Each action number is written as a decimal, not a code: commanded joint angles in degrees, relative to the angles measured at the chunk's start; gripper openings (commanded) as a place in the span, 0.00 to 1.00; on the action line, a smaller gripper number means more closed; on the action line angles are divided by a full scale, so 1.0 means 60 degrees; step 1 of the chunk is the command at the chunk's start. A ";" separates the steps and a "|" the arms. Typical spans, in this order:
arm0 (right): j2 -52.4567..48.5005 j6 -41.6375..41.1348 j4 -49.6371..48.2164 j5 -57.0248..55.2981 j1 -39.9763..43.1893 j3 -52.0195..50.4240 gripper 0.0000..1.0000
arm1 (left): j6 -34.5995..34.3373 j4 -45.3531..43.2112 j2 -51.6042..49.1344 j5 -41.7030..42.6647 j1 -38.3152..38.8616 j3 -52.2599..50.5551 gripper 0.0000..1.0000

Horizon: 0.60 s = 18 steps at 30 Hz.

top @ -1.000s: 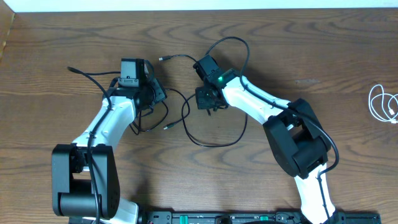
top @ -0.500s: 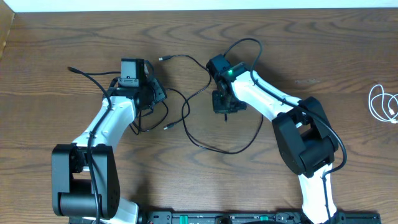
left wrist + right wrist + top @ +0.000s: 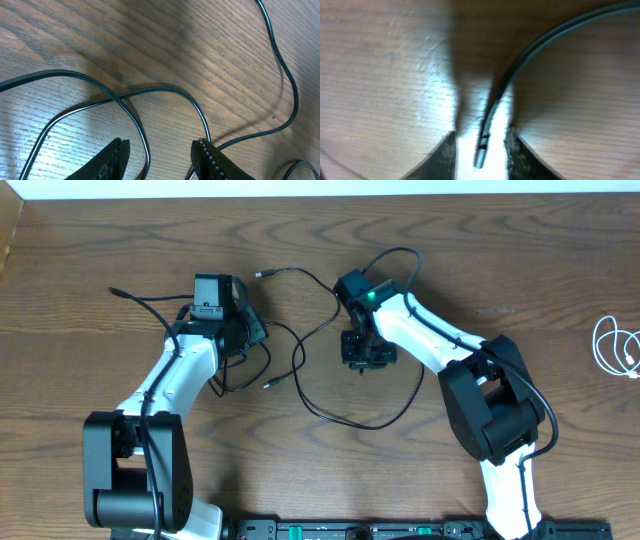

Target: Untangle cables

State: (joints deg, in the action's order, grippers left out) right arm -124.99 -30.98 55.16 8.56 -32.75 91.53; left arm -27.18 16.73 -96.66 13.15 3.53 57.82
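Since the earlier frame, the right gripper has carried its end of the black cable rightward and toward the robot, and its jaws have parted. Nearest the bases, this cable lies in one wide slack loop on the table.

At mid-depth, the right jaws stand narrowly apart, with the plug end lying loose in the gap. The view is blurred, but no grip is evident. The left gripper is partly open. One strand passes between its fingers unclamped, just beyond a crossing.

Farther out lies the second plug. The white cable sits coiled at the right edge, well apart.

The cord appears light, limp and slippery. Grasp it just behind a plug.
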 commanded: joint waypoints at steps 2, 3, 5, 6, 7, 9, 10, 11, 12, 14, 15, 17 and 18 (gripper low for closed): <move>-0.0226 -0.0004 0.0087 0.0382 -0.0109 -0.0211 0.09 | -0.0015 0.0055 0.0036 -0.0127 -0.0015 0.0095 0.45; -0.0226 -0.0007 0.0106 0.0397 -0.0109 -0.0211 0.03 | -0.0015 0.0055 0.0036 -0.0127 -0.0015 0.0095 0.45; -0.0211 -0.0011 0.0237 0.0448 -0.0069 -0.0168 0.01 | -0.0015 0.0055 0.0036 -0.0127 -0.0015 0.0095 0.45; -0.0204 -0.0004 0.0361 0.0550 -0.0029 -0.0076 0.01 | -0.0015 0.0055 0.0036 -0.0127 -0.0015 0.0095 0.45; -0.0200 0.0076 0.0470 0.0710 0.0022 0.0051 0.01 | -0.0015 0.0055 0.0036 -0.0127 -0.0015 0.0095 0.45; -0.0200 0.0692 0.0648 0.1424 0.0117 0.0393 0.01 | -0.0015 0.0055 0.0036 -0.0127 -0.0015 0.0095 0.45; -0.0200 0.0980 0.0678 0.1789 0.0149 0.0510 0.01 | -0.0015 0.0055 0.0036 -0.0127 -0.0015 0.0095 0.45; -0.0200 0.1319 0.0707 0.2288 0.0164 0.0648 0.01 | -0.0015 0.0055 0.0036 -0.0127 -0.0015 0.0095 0.45; -0.0200 0.1570 0.0725 0.2688 0.0168 0.0754 0.04 | -0.0015 0.0055 0.0036 -0.0127 -0.0015 0.0095 0.45; -0.0200 0.2076 0.0743 0.3384 0.0164 0.0900 0.08 | -0.0015 0.0055 0.0036 -0.0127 -0.0015 0.0095 0.45; -0.0200 0.2339 0.0743 0.3723 0.0138 0.0954 0.10 | -0.0015 0.0055 0.0036 -0.0127 -0.0015 0.0095 0.45; -0.0200 0.2779 0.0739 0.4040 0.0102 0.1013 0.15 | -0.0015 0.0055 0.0036 -0.0127 -0.0015 0.0095 0.45; -0.0200 0.2922 0.0739 0.4073 0.0084 0.1013 0.18 | -0.0015 0.0055 0.0036 -0.0127 -0.0015 0.0095 0.45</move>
State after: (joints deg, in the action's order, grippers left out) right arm -125.80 -19.86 59.33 26.46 -31.94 96.51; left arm -27.18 16.73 -96.66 13.15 3.53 57.82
